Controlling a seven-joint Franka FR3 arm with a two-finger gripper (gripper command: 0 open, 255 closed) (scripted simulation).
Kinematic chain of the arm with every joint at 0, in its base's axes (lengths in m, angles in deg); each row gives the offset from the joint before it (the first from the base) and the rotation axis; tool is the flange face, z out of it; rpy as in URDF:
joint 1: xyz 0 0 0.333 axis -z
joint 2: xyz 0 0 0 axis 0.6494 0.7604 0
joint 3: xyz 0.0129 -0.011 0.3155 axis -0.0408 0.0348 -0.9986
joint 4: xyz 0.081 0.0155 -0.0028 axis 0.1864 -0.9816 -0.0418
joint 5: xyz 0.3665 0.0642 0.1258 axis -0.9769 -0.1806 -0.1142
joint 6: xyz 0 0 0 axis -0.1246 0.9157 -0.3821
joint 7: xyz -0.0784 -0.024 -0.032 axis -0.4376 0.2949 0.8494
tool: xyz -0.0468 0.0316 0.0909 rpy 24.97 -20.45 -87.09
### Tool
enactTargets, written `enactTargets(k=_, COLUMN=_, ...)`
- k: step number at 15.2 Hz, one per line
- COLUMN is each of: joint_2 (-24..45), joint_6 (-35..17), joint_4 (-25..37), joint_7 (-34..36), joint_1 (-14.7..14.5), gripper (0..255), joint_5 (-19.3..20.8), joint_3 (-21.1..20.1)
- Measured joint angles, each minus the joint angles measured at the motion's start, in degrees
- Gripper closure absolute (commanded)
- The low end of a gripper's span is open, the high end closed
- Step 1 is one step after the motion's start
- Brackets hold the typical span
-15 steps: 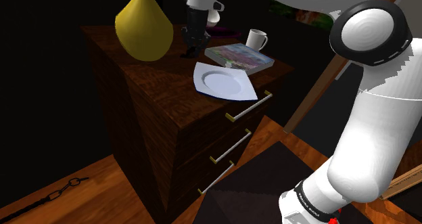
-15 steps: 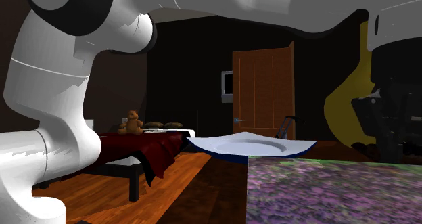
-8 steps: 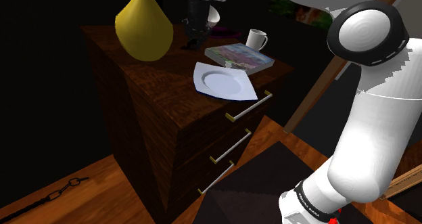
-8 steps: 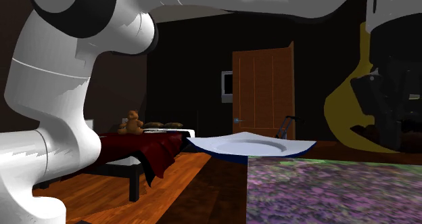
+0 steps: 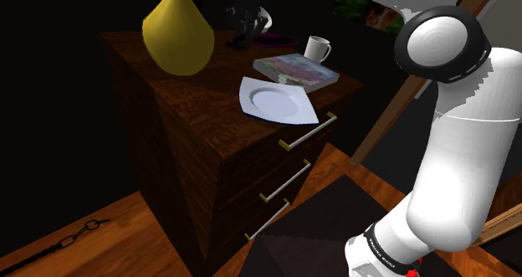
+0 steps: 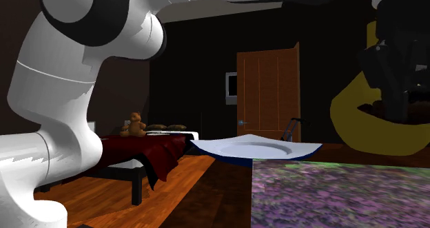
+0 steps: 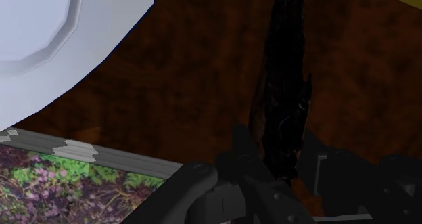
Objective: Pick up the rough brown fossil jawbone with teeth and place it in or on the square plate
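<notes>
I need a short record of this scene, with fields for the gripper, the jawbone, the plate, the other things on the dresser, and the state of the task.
gripper: shut on the jawbone
jawbone: very dark, long and rough, clasped in the gripper
plate: white, square, nothing on it, lying on the dresser near the front edge above the drawers
other things: a book next to the plate, a white mug, a yellow vase
task state: jawbone grasped, not yet on the plate

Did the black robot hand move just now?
Yes. The black two-finger gripper has risen from the dark wooden dresser top, up beside the yellow pear-shaped vase, with the dark rough jawbone clasped.
</notes>
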State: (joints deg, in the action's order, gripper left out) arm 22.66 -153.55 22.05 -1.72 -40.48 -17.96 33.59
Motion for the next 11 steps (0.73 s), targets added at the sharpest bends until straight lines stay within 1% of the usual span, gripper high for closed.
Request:
enactTargets(k=4, joint_2=2.29, joint_6=4.5, joint_4=6.8, joint_7=0.02, joint_1=-1.07, gripper=255, joint_5=0.67, joint_3=0.08)
enactTargets(k=5, joint_2=0.92, joint_6=3.97, joint_4=4.87, joint_7=0.12, joint_1=-0.73, gripper=255, joint_5=0.31, joint_3=-0.05)
enactTargets(k=6, joint_2=-1.74, joint_6=2.8, joint_4=1.05, joint_7=0.18, joint_1=0.0, gripper=255, joint_5=-0.39, joint_3=-0.29)
enactTargets(k=9, joint_2=-11.79, joint_6=-1.87, joint_4=-13.34, joint_7=0.2, joint_1=2.26, gripper=255, joint_5=-3.25, joint_3=-0.9)
enactTargets(k=11, joint_2=-17.46, joint_6=-4.27, joint_4=-21.12, joint_7=0.02, joint_1=3.08, gripper=255, joint_5=-5.0, joint_3=-1.04)
